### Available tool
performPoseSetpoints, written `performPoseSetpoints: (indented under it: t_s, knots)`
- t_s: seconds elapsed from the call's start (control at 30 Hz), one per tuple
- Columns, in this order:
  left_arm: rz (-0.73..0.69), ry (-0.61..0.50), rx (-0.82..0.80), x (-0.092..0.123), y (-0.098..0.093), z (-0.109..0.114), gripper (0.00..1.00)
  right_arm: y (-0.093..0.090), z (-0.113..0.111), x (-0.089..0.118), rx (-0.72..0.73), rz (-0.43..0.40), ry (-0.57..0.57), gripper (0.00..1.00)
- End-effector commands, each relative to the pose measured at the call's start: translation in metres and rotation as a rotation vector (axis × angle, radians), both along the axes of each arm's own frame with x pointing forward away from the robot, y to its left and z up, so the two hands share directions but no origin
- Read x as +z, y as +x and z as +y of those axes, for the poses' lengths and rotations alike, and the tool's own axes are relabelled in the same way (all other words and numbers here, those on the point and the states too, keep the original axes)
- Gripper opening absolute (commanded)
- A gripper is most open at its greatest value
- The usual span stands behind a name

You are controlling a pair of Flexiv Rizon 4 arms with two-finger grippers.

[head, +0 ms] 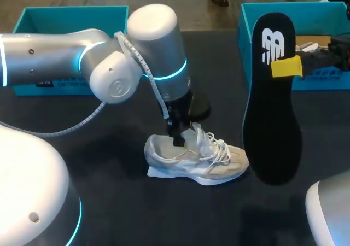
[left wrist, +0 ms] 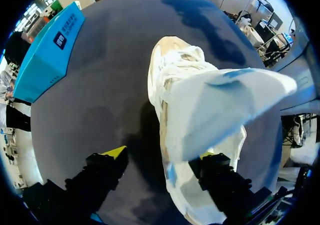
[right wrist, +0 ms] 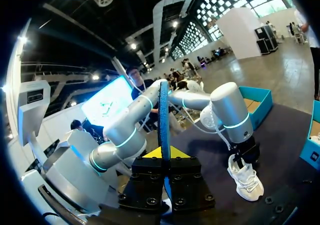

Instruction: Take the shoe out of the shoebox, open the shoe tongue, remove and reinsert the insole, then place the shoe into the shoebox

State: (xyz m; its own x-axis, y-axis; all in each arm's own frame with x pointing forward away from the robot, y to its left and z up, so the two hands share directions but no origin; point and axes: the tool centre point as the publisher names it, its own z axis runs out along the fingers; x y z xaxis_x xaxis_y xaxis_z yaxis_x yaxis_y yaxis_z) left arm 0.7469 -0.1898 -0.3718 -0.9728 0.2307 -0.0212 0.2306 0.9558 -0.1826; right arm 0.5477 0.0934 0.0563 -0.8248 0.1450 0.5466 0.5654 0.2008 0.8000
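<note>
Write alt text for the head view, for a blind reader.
The right pincer holds a black insole upright above a dark table, beside a beige sneaker standing on it. The left pincer sits at the sneaker's heel opening; a left teal box and right teal box stand behind.

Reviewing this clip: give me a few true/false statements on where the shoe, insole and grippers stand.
1. The right gripper holds the insole upright, out of the shoe. True.
2. The shoe lies in a shoebox. False: it sits on the table.
3. The left gripper is at the shoe's opening. True.
4. The left gripper is shut on the laces. False: it is open, with one finger by the raised tongue.
</note>
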Motion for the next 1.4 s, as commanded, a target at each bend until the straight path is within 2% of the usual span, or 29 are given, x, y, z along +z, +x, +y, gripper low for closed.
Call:
performPoseSetpoints:
  t_s: [0.03, 0.07, 0.1, 0.43, 0.6, 0.97, 1.2, 1.4]
  knots:
    - [0.004, 0.006, -0.001, -0.007, 0.001, -0.005, 0.24, 0.004, 0.003, 0.002, 0.004, 0.004, -0.006, 0.0]
    - [0.007, 0.007, -0.002, -0.009, 0.001, -0.005, 0.17, 0.004, 0.003, 0.002, 0.004, 0.004, -0.006, 0.0]
    - [0.009, 0.007, -0.004, -0.009, 0.001, -0.005, 0.0, 0.004, 0.003, 0.002, 0.004, 0.004, -0.006, 0.0]
    - [0.016, -0.003, -0.024, -0.008, 0.001, 0.001, 0.0, 0.004, 0.003, 0.002, 0.004, 0.004, -0.006, 0.0]
    - [0.025, -0.016, -0.083, -0.004, 0.0, 0.003, 0.0, 0.004, 0.003, 0.002, 0.004, 0.004, -0.006, 0.0]
    - [0.032, -0.057, -0.317, 0.043, 0.003, 0.014, 0.0, 0.004, 0.003, 0.002, 0.004, 0.004, -0.006, 0.0]
    - [0.072, -0.061, -0.51, 0.06, -0.004, 0.024, 0.0, 0.004, 0.003, 0.002, 0.004, 0.004, -0.006, 0.0]
    - [0.085, -0.004, -0.711, 0.068, -0.018, 0.033, 0.0, 0.004, 0.003, 0.002, 0.004, 0.004, -0.006, 0.0]
